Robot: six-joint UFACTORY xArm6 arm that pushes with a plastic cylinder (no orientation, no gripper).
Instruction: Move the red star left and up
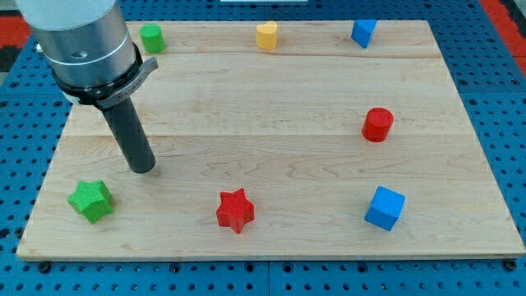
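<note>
The red star [235,210] lies near the view's bottom, a little left of centre on the wooden board [271,107]. My tip [143,168] rests on the board to the star's left and slightly above it, about a hundred pixels away and not touching it. A green star [90,200] lies below and to the left of my tip, close to it.
A red cylinder [378,124] sits at the right. A blue cube [385,207] is at the bottom right. Along the top edge are a green block [151,38], a yellow block [266,35] and a blue block [362,32]. The arm's grey body [78,41] covers the top left corner.
</note>
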